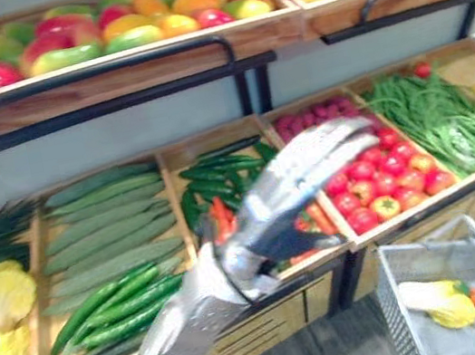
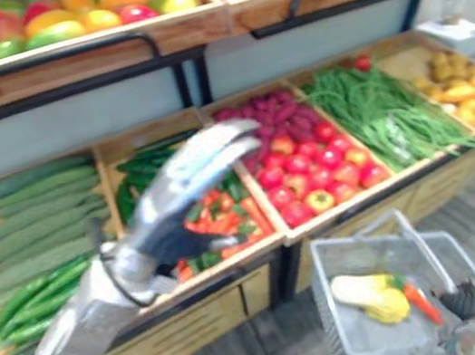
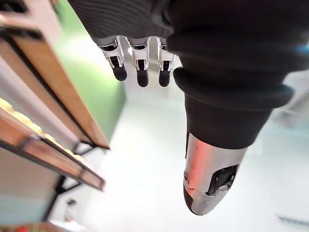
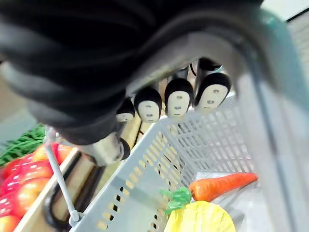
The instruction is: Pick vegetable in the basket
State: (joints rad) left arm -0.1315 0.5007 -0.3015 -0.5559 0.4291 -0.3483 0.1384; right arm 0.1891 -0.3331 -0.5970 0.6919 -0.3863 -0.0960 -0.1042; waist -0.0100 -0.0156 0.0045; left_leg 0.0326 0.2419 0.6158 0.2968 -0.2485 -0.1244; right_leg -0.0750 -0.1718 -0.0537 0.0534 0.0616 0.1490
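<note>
Vegetable crates (image 1: 172, 207) behind left hand (image 1: 279, 202)

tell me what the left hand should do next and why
Probably draw the open, empty left hand back, away from the red and green vegetables in the wooden crate behind it. It is swinging fast in front of them, fingers pointing upward, and the grey perforated plastic basket held by the right hand has room beside its orange carrot.

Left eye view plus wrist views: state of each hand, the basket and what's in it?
left hand: open, raised, holding nothing
right hand: shut on the basket's handle
basket: held by its handle, part filled
carrot: lying in the basket
yellow vegetable: lying in the basket, beside the carrot
</note>
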